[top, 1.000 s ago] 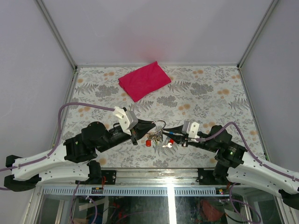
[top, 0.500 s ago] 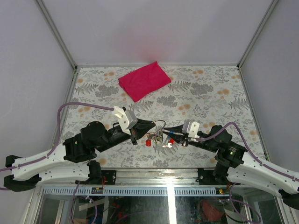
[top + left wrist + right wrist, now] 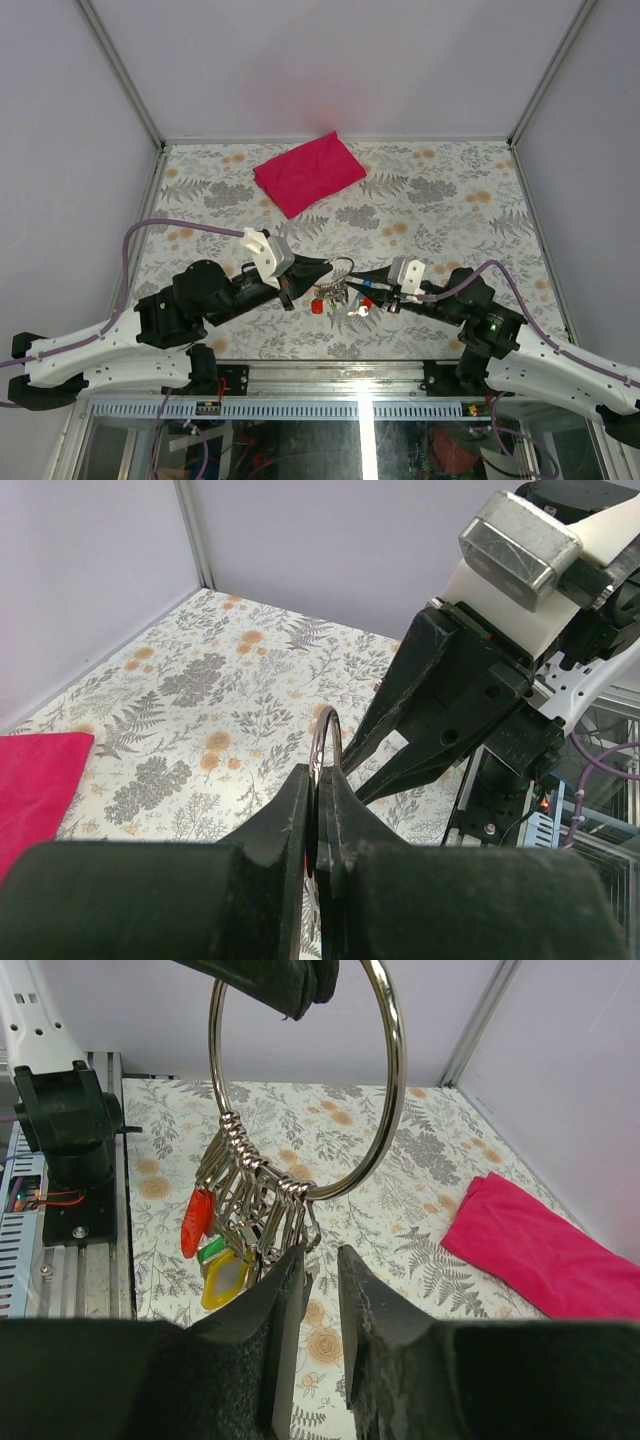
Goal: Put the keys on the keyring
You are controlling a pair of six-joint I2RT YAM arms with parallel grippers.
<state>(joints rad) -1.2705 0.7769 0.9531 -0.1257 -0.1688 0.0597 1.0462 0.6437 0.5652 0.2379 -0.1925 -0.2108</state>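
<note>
left gripper (image 3: 318, 782) clamps keyring (image 3: 397, 1090); right gripper (image 3: 322, 1260) nearby

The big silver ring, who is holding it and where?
The left tool pinches the keyring at the top of its loop; the bunch dangles below. The right tool grips nothing.

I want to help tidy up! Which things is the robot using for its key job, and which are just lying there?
For the job:
big silver metal keyring
bunch of small keys and coloured tags hanging from it

Just lying about:
folded magenta cloth
</note>
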